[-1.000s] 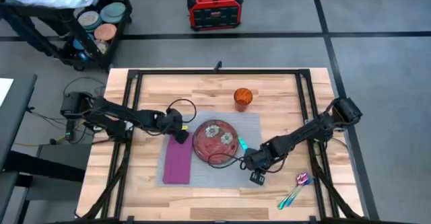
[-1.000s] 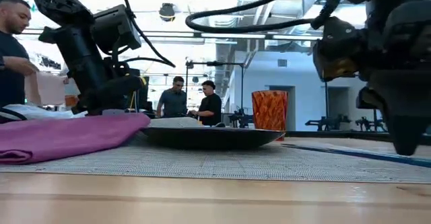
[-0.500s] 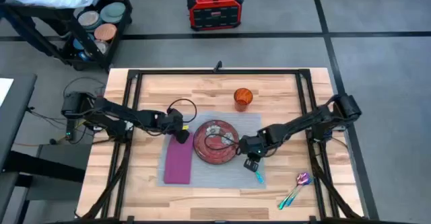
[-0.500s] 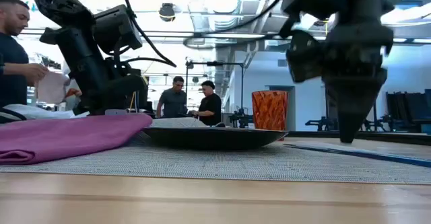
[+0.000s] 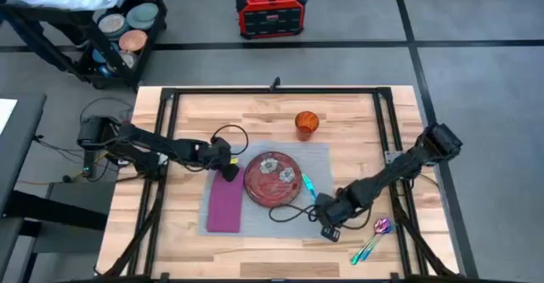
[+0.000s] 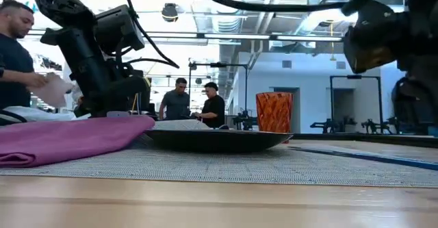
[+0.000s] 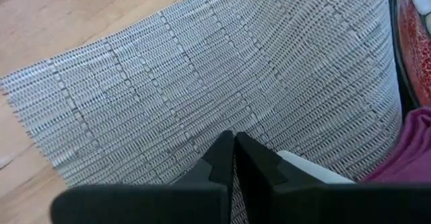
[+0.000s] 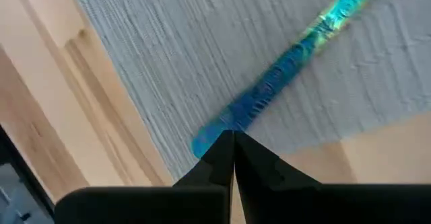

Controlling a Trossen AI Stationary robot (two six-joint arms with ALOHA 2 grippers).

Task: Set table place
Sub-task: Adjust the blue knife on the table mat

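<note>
Light wooden plank desk with black metal frame (image 5: 357,121) carries the large grey rectangular woven fabric placemat (image 5: 319,160), lying at the desk's middle. On the placemat: round dark red plate with pale flower pattern (image 5: 272,179) in the centre, folded purple cloth napkin (image 5: 224,205) just beside the plate on the left arm's side; orange patterned glass tumbler (image 5: 306,123) on bare wood just beyond the far edge of the mat, apart from the plate. Iridescent blue-green utensil handle (image 5: 307,183) lies on the mat just beside the plate on the right arm's side, free of any grip; right wrist view shows it flat across the weave (image 8: 289,79) ahead of the fingers. Right tool (image 5: 329,221) sits at the mat's near corner, fingers clenched together on nothing (image 8: 232,158). Left tool (image 5: 228,161) rests at the far end of the napkin, close to the plate rim, fingers clenched together on nothing, over the mat (image 7: 234,158). More iridescent cutlery, purple and teal (image 5: 374,238), lies on bare wood near the desk's near right corner, well apart from the mat. Low view: people stand in the room behind.
</note>
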